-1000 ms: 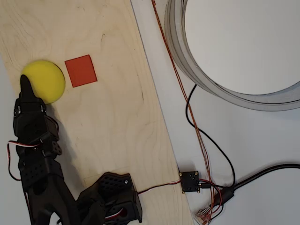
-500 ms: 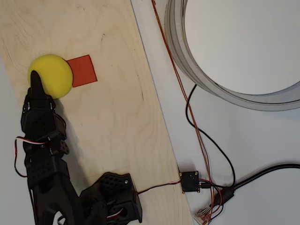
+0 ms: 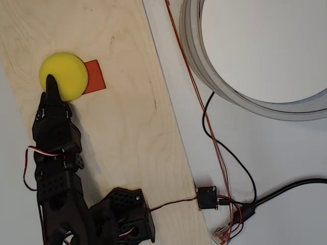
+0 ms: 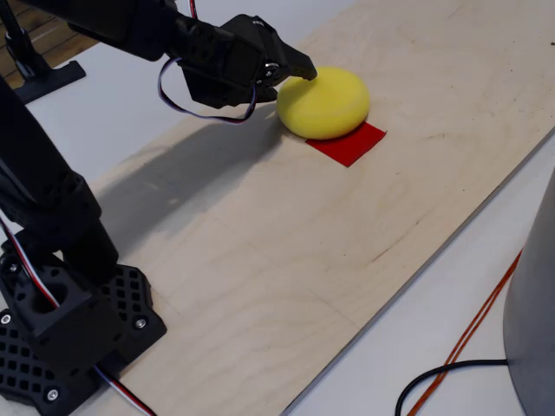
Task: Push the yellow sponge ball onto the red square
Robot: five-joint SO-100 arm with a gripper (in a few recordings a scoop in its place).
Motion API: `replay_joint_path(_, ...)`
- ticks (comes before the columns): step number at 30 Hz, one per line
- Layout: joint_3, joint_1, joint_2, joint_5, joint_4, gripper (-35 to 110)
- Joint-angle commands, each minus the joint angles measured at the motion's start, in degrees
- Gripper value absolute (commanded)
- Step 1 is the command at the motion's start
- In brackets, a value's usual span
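Yellow sponge ball [image 4: 323, 103] is what I am nudging, and going from near to far in the fixed view: first my black base [image 4: 65, 334] sits at the near corner of the wooden board [image 4: 286, 251] that lies on the table [image 3: 265, 163], then my arm reaches out along the board's left edge, then my end effector [image 4: 295, 66] meets the ball, and to the right of the ball, partly under it, lies the red square [image 4: 351, 143].

My end effector is part open, with a gap between the fingers, and it grips nothing; its tip presses against the ball's near-left side. In the overhead view my end effector [image 3: 51, 84] touches the ball [image 3: 64, 75] on its lower-left flank. The ball already overlaps the left part of the red square [image 3: 96, 76], while the right part and the lower corner show bare.

I judge the ball to be light, soft foam with a matte skin: it should roll easily and dent a little under my tip. It needs no grasp. Contact belongs low and centred on the side opposite the square, since an off-centre shove could send it rolling past or sideways toward the board's edge.
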Motion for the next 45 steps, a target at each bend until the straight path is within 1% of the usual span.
replay_joint_path(1,1.0,1.9,3.3,0.4,-0.2,21)
replay_joint_path(45,4.1,8.5,7.6,-1.6,-0.2,20)
